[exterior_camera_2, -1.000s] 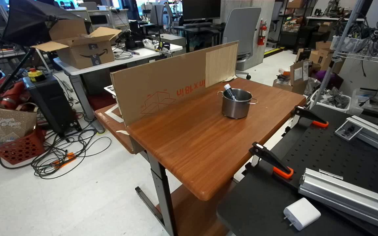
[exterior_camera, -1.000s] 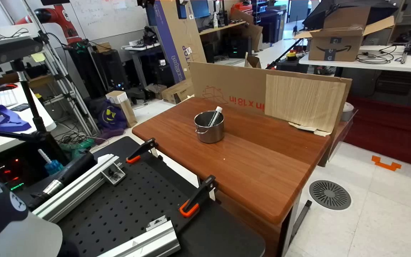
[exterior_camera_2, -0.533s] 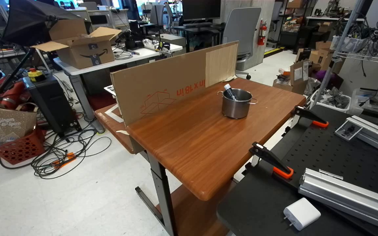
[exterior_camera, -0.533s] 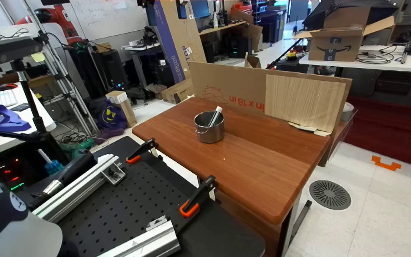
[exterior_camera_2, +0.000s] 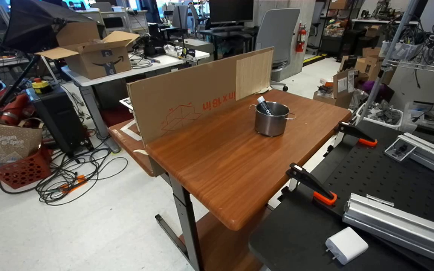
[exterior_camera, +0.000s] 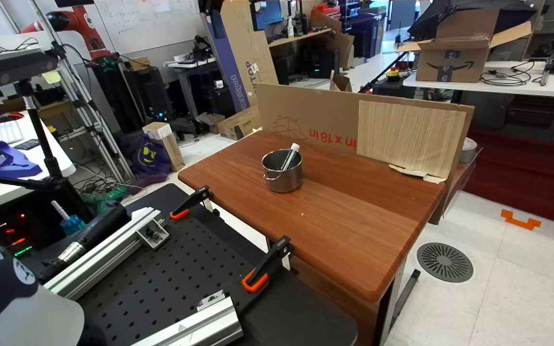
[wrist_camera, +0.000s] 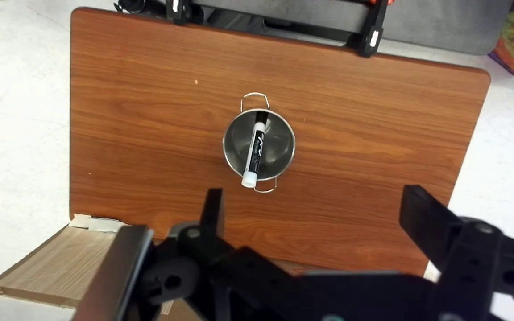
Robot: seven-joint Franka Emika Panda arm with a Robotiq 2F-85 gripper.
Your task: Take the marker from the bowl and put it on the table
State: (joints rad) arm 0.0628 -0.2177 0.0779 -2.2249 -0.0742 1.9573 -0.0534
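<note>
The marker (exterior_camera: 290,156) leans in the bowl (exterior_camera: 284,181), its white end sticking up over the rim. Both also show in another exterior view, the marker (exterior_camera_2: 265,106) and the bowl (exterior_camera_2: 270,126). In the wrist view the marker (wrist_camera: 255,154) has a black and white body with its white end past the rim of the metallic bowl (wrist_camera: 234,138). The bowl stands upright on the brown table (exterior_camera: 349,216). My gripper (wrist_camera: 315,189) is open and empty, high above the table, with the bowl beyond its left finger. Its fingertips show at an exterior view's top edge (exterior_camera: 236,21).
A cardboard screen (exterior_camera: 315,110) stands along the table's far edge. Black clamps with orange ends (exterior_camera: 270,264) hold the edge of a black perforated board (exterior_camera: 176,269) beside the table. A white charger (exterior_camera_2: 347,245) lies on the board.
My gripper's fingertips at the top of an exterior view have shifted slightly right and down in the last half second. The bowl and marker have not moved.
</note>
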